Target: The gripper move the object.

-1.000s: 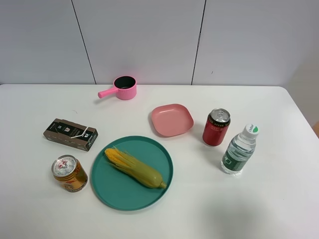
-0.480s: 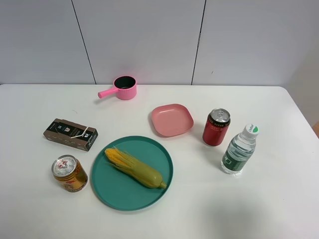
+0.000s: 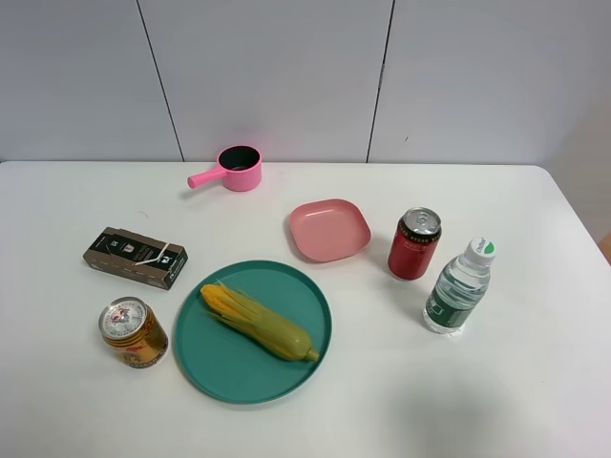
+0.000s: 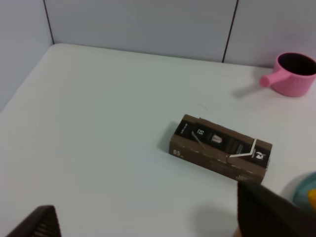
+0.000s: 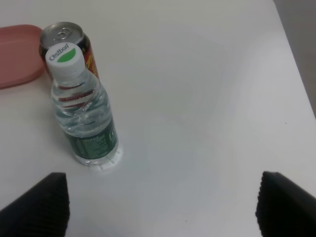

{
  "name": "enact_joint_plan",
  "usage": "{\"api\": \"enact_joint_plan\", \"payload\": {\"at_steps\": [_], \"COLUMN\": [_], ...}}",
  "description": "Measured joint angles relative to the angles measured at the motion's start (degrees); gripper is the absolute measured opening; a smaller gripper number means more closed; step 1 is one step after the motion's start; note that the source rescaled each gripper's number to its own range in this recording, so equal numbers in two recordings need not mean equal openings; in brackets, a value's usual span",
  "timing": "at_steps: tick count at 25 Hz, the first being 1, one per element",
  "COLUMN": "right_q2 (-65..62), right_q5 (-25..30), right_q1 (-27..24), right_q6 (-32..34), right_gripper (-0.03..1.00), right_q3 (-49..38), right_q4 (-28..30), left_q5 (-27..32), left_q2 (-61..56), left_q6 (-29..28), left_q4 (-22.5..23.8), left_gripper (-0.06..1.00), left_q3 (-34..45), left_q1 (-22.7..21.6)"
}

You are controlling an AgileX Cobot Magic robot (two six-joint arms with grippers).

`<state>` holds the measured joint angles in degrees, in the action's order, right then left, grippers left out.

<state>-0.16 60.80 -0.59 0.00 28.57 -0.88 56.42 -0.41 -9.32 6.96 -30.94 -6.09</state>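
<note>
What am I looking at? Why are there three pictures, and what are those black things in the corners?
It is a robot with two arms, and each arm ends in a gripper, a kind of pinching hand. One picture is taken from a camera high above the white table. The other two come from little cameras on the robot's wrists, so the black shapes in the corners are its own fingers: the left gripper and the right gripper. Both are open and hold nothing.

On the table stand a water bottle, a red can and a gold can. There is also a pink plate, a small pink pot, a dark box, and a corn cob lying on a green plate. The right wrist camera looks at the bottle.
</note>
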Motion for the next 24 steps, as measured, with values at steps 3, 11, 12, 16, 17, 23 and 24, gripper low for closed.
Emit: {"api": "enact_joint_plan", "payload": {"at_steps": [3, 11, 12, 16, 17, 23, 24], "right_q2": [0.00, 0.00, 0.00, 0.00, 0.00, 0.00, 0.00], "right_q5": [0.00, 0.00, 0.00, 0.00, 0.00, 0.00, 0.00], "right_q1": [0.00, 0.00, 0.00, 0.00, 0.00, 0.00, 0.00], "right_q6": [0.00, 0.00, 0.00, 0.00, 0.00, 0.00, 0.00], "right_gripper": [1.00, 1.00, 1.00, 1.00, 1.00, 1.00, 1.00], "right_q3": [0.00, 0.00, 0.00, 0.00, 0.00, 0.00, 0.00], "right_q4": [0.00, 0.00, 0.00, 0.00, 0.00, 0.00, 0.00], "left_q5": [1.15, 3.83, 3.83, 3.83, 3.83, 3.83, 3.83], "left_q2": [0.00, 0.00, 0.00, 0.00, 0.00, 0.00, 0.00], "left_q6": [0.00, 0.00, 0.00, 0.00, 0.00, 0.00, 0.00], "left_q4": [-1.06, -1.17, -1.17, -1.17, -1.17, -1.17, -1.17], "left_gripper": [0.49, 0.49, 0.49, 0.49, 0.49, 0.49, 0.49], "left_q3": [0.06, 1.76, 1.76, 1.76, 1.76, 1.76, 1.76], "left_q1": [0.00, 0.00, 0.00, 0.20, 0.73, 5.08, 5.33]}}
